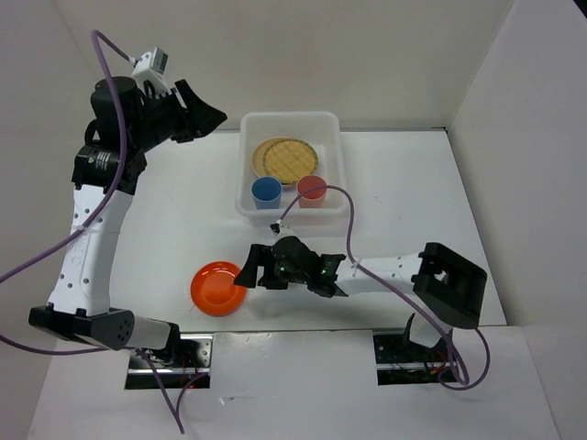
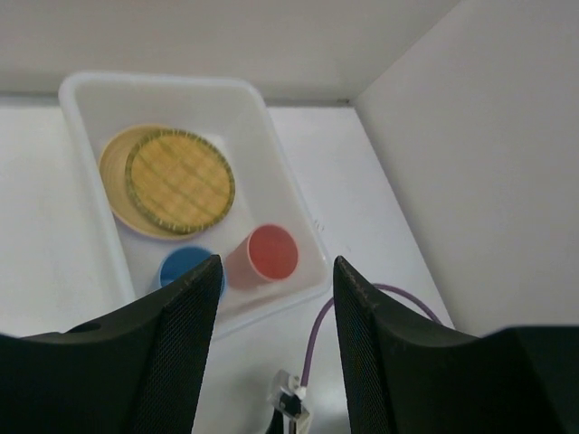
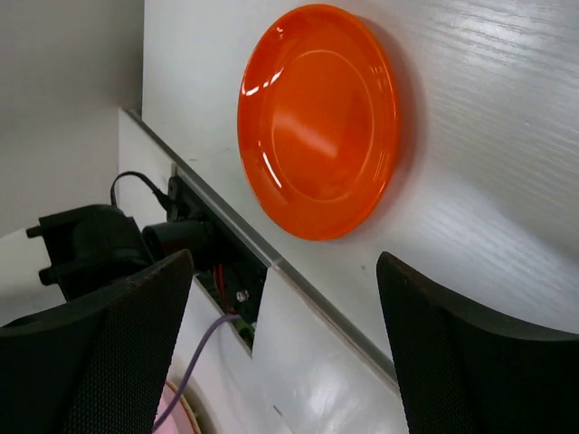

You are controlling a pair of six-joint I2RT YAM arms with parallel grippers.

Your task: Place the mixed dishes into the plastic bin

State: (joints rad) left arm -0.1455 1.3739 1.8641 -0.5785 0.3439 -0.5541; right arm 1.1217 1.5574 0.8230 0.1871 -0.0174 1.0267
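Observation:
The plastic bin point(image 1: 290, 120) stands at the back centre. It holds a woven tan disc point(image 1: 286, 158) lying on a pale yellow plate point(image 2: 112, 174), a blue cup point(image 1: 267, 192) and a pink-red cup point(image 1: 312, 189). An orange plate point(image 1: 218, 288) lies on the table near the front. My left gripper point(image 1: 212, 114) hangs high, left of the bin, open and empty; in its wrist view the left gripper point(image 2: 277, 262) looks down on the bin point(image 2: 163, 83). My right gripper point(image 1: 246, 269) is open and low, just right of the orange plate point(image 3: 318, 117), not touching it.
White walls close in the table at the back and on the right. A purple cable point(image 1: 347, 218) arcs from the right arm past the bin's front right corner. The left arm's base point(image 3: 90, 244) sits in a slot at the near edge beside the orange plate.

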